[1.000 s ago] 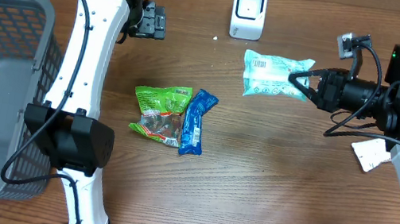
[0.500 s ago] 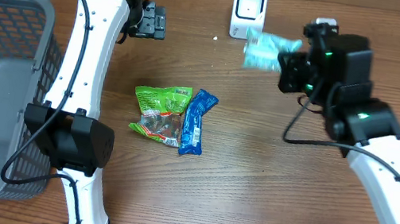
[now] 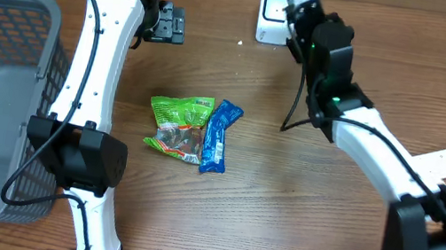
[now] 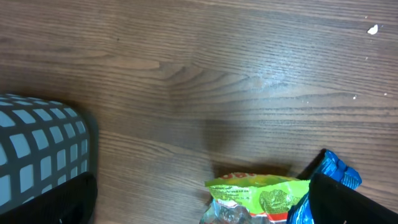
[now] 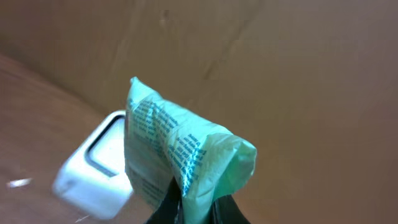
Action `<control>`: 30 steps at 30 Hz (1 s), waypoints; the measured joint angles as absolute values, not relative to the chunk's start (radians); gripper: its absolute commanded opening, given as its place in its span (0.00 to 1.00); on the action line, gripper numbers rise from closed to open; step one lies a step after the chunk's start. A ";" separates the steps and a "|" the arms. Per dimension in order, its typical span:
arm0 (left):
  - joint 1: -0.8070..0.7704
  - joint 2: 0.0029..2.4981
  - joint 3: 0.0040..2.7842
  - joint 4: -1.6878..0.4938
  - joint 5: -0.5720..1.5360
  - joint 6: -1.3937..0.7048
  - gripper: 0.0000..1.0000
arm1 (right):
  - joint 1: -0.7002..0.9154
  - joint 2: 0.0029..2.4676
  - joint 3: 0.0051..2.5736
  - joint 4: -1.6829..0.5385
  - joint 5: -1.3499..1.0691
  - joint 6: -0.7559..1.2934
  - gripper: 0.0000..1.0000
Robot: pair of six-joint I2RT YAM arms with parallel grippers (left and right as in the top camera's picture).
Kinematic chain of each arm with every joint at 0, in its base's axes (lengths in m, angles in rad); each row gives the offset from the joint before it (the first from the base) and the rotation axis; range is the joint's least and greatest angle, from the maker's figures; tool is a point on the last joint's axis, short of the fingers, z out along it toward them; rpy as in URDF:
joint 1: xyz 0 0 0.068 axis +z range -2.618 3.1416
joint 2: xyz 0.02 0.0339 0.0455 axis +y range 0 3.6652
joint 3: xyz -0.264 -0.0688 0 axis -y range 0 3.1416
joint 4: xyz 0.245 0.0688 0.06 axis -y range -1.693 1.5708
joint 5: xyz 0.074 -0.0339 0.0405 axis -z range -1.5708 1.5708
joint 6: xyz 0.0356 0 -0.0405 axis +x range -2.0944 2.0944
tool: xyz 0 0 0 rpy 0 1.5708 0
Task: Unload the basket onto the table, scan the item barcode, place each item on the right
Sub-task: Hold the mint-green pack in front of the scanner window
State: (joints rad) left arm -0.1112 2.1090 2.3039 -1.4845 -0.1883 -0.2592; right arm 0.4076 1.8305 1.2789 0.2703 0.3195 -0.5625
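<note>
Mint packet (image 5: 174,149) — one, clamped in right jaws; left jaws apart; seemingly two snacks (image 3: 178,123).

The right tool (image 5: 194,204) pinches the green packet (image 5: 168,155) by its crimped lower edge, dark fingertips (image 5: 165,208) closed tight on the film at the bottom of the frame. The packet stands upright and slightly twisted, with rows of blue print running down its pale face. Just behind and to its left sits the white scanner (image 5: 93,168), its dark-rimmed window turned up towards the packet. The scanner rests on the wooden bench (image 5: 31,124), where a small white speck (image 5: 18,182) lies nearby. A brown cardboard wall (image 5: 298,74) fills the background.
</note>
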 measured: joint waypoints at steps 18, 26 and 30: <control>-0.111 2.109 2.304 -1.484 -0.189 -0.259 1.00 | 0.373 2.117 1.279 0.808 0.217 -1.166 0.04; -0.111 2.109 2.304 -1.485 -0.189 -0.259 1.00 | 0.340 2.140 1.281 0.815 0.123 -1.182 0.04; -0.111 2.109 2.304 -1.485 -0.188 -0.259 1.00 | 0.326 2.152 1.281 0.815 0.077 -1.187 0.04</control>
